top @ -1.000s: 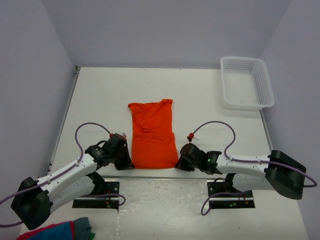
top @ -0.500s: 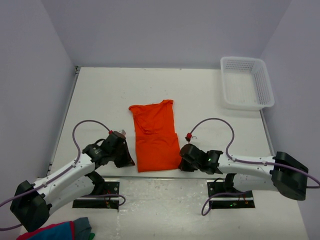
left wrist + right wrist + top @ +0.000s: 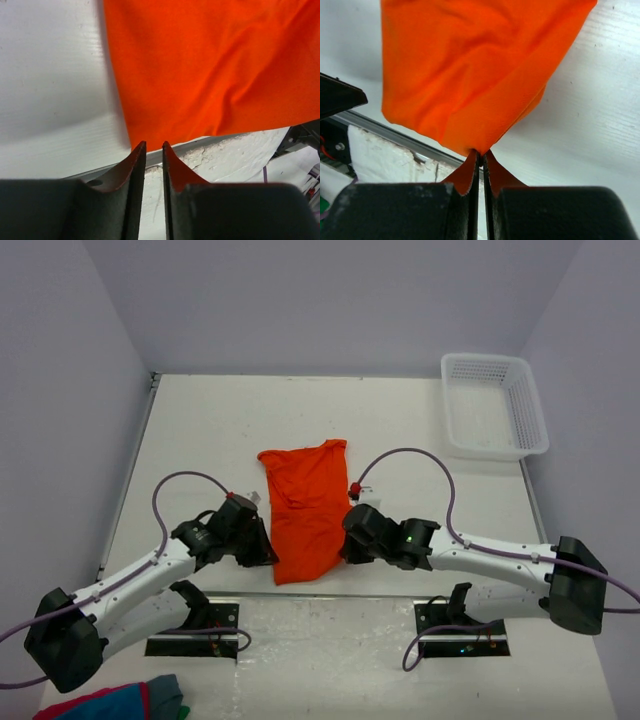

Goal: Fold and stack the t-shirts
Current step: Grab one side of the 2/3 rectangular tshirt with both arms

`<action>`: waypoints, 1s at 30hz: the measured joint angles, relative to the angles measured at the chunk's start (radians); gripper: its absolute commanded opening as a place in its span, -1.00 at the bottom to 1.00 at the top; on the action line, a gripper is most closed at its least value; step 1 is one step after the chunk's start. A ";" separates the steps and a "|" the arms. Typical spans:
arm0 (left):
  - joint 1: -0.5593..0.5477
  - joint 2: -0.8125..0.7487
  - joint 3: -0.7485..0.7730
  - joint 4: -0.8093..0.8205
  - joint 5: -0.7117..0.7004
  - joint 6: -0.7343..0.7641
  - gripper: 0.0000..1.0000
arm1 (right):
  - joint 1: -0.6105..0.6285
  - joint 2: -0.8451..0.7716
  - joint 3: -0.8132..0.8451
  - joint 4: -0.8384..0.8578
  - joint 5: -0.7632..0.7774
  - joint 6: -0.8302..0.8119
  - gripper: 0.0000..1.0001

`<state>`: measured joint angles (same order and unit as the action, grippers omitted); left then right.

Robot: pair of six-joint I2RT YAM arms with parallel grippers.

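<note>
At the table (image 3: 190,440)'s near edge, the left gripper (image 3: 153,145) stands slightly parted and empty beside the orange t-shirt (image 3: 305,515)'s near corner. The right gripper (image 3: 480,152) pinches the opposite corner. A neat fold likely needs both corners gripped and carried level.

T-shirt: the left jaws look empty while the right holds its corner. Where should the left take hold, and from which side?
Probably the near-left corner of the t-shirt, approached from the near-left. The left gripper, jaws slightly parted, points straight at that corner, and the right gripper pinches the near-right corner, so a matching grip would keep the hem level.
</note>
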<state>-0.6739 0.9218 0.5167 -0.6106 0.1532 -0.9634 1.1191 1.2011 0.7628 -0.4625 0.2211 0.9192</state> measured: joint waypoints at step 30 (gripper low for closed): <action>-0.200 0.181 -0.085 0.152 0.024 -0.096 -0.56 | 0.000 -0.010 -0.120 0.029 -0.030 0.013 -1.00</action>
<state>-0.8742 1.1027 0.4316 -0.4583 0.1772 -1.0595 1.1194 1.1915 0.6426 -0.4335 0.1909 0.9321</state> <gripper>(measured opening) 0.230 0.008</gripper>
